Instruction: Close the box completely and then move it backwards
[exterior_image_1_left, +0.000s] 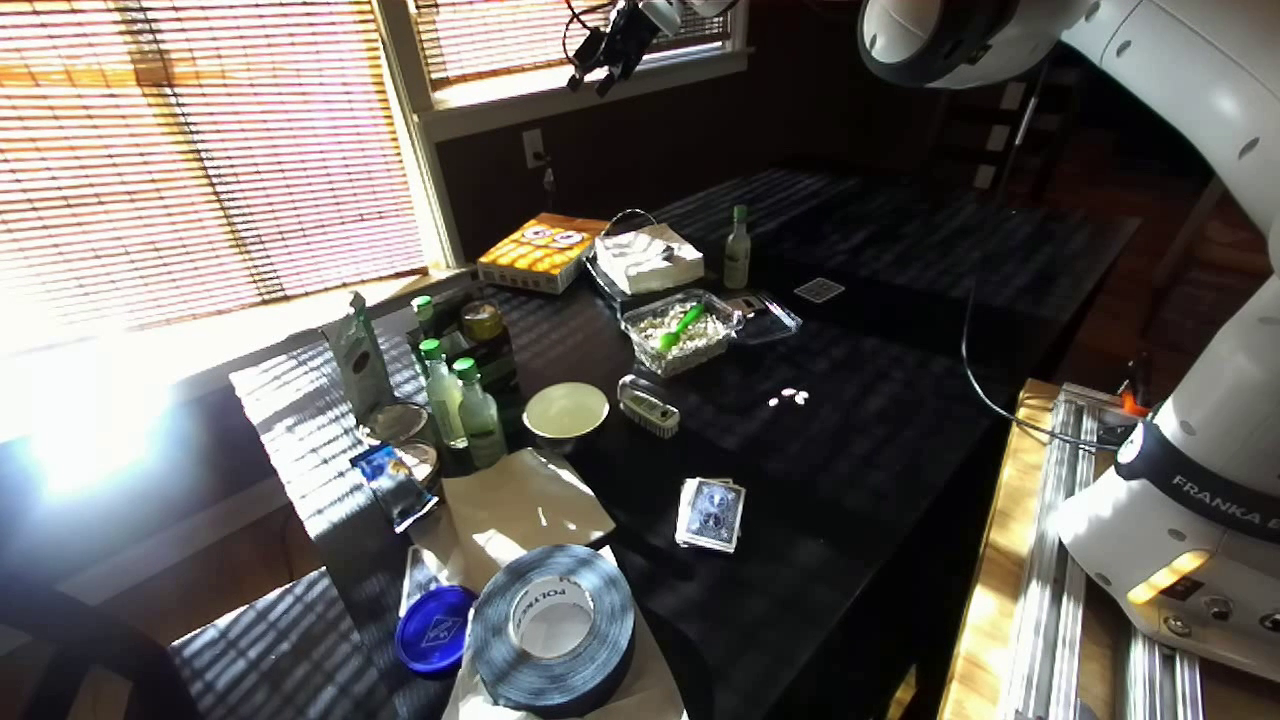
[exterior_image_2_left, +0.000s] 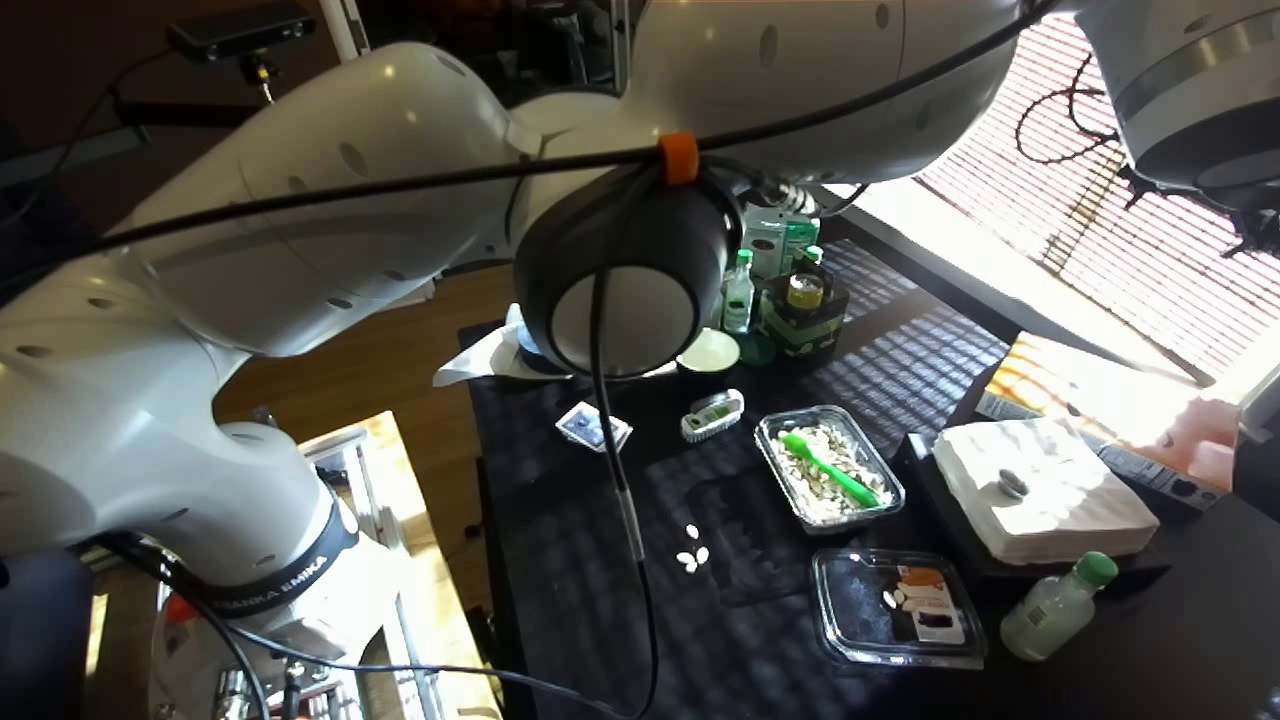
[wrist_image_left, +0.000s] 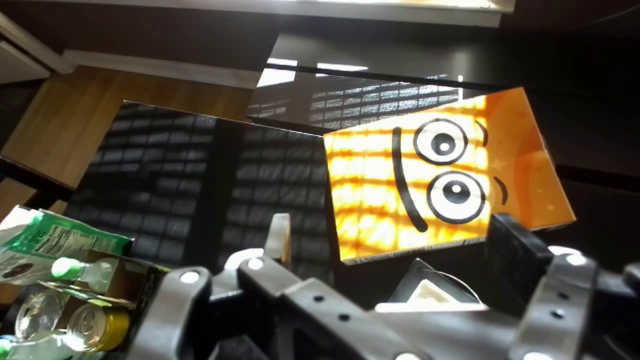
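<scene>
In the wrist view, a green-capped bottle (wrist_image_left: 95, 272) is showing at the lower left. The gripper (wrist_image_left: 391, 225) is spanning the lower middle, its two fingers standing spread wide apart. The orange box (wrist_image_left: 425, 175) is lying right of centre, eyes facing up, beyond the fingertips. In an exterior view, the box (exterior_image_1_left: 535, 250) is lying on the dark table (exterior_image_1_left: 830, 470), upper left of centre; the gripper (exterior_image_1_left: 590, 86) is hanging higher in the frame, slightly right, well apart.

The box (exterior_image_1_left: 533, 252) lies on the table (exterior_image_1_left: 840, 450) beside the napkins (exterior_image_1_left: 655, 274).
</scene>
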